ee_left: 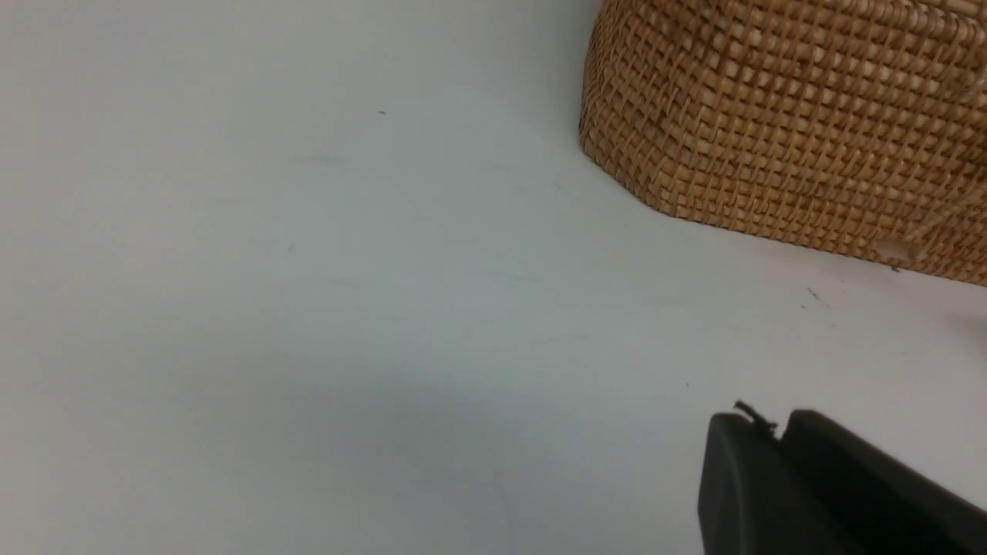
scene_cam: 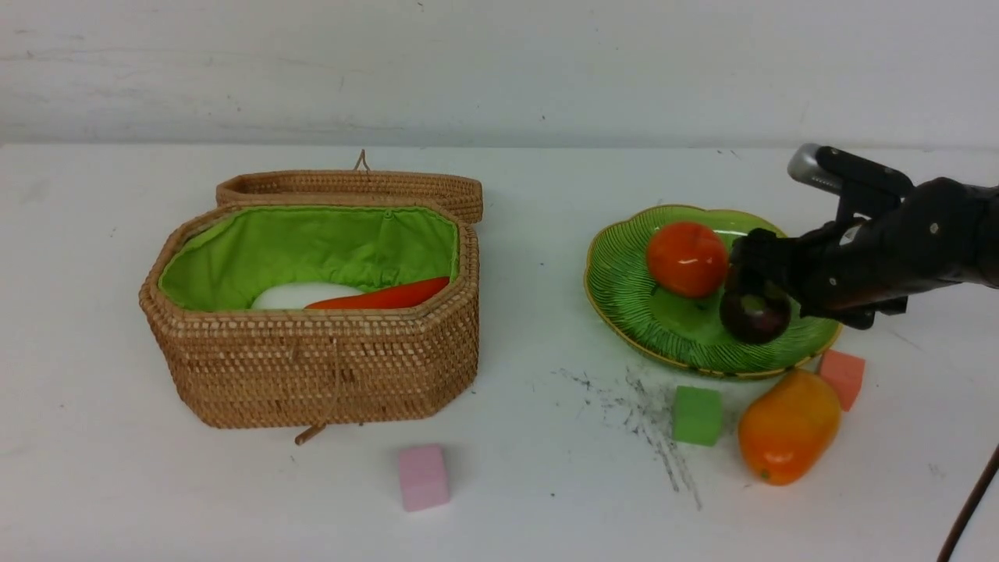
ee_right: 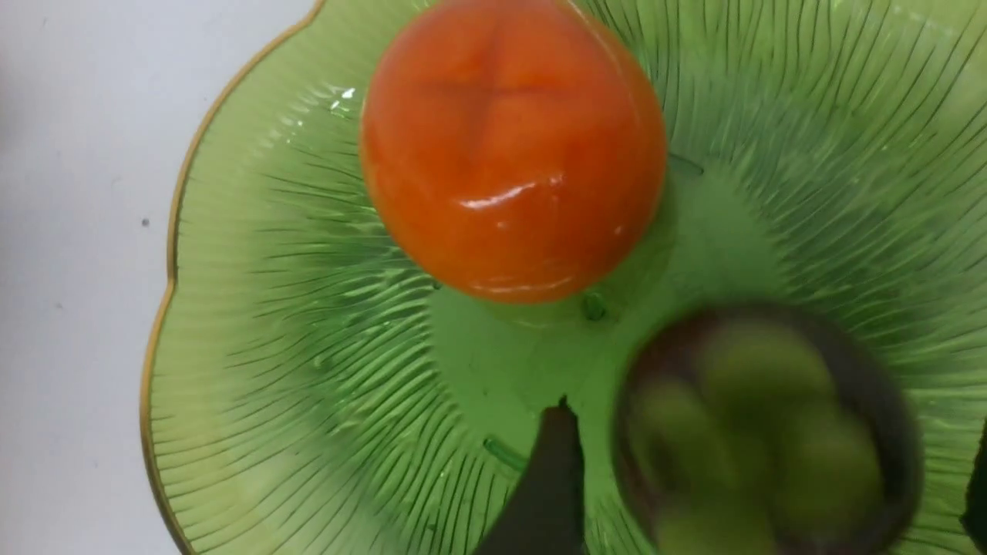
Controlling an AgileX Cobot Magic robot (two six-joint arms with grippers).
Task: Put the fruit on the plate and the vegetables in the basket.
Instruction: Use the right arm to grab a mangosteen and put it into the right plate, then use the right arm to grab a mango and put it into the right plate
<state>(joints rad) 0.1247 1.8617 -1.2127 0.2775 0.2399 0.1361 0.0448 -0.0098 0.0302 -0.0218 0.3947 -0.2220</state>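
Arm (scene_cam: 921, 242) stretched low over plate (scene_cam: 624, 289), right gripper (scene_cam: 757, 269) splayed around mangosteen (scene_cam: 755, 316)

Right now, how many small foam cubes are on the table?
3: pink cube in front of the basket; green cube left of the mango; orange cube right of it. Others may be hidden.

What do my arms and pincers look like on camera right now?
The right arm is black with small screws and a silver-tipped module on top; a thin dark cable shows below it. The left pincer shows two matte black, round-cornered fingers with a frayed thread at their seam.
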